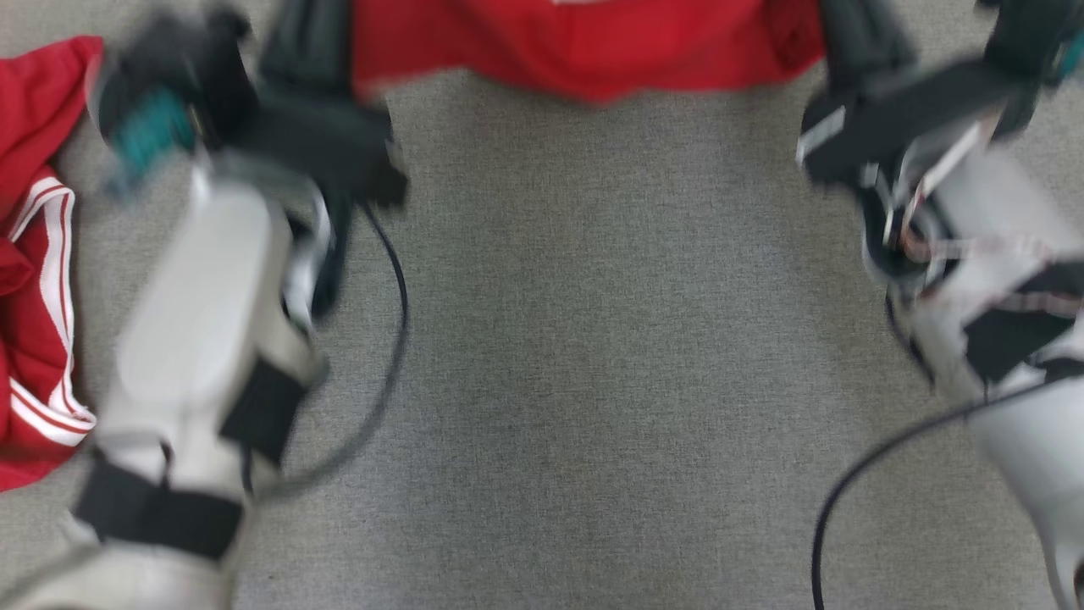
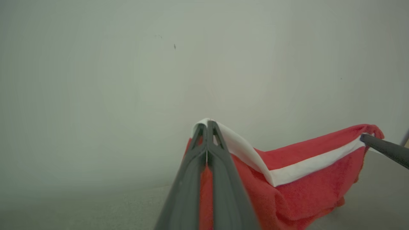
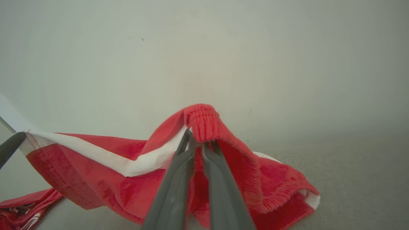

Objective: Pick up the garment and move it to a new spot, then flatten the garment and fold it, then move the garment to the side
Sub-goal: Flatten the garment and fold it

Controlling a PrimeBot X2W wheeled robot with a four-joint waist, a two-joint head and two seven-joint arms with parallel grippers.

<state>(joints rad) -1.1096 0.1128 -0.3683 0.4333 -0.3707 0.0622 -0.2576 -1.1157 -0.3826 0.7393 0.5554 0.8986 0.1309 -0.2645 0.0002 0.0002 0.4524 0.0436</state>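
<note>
The garment (image 1: 584, 42) is red with a white band and hangs stretched between my two grippers along the top of the head view, which is blurred. In the left wrist view my left gripper (image 2: 207, 127) is shut on the garment (image 2: 303, 191) at one end of its white band. In the right wrist view my right gripper (image 3: 196, 142) is shut on a ribbed red edge of the garment (image 3: 96, 166). The cloth sags between the two grips, and its lower folds reach down toward the grey surface.
Another red garment with white stripes (image 1: 34, 280) lies bunched at the left edge of the grey carpet-like surface (image 1: 593, 339); a corner of it (image 3: 19, 210) appears in the right wrist view. Black cables (image 1: 394, 280) trail from both arms. A pale wall (image 2: 127, 80) stands beyond.
</note>
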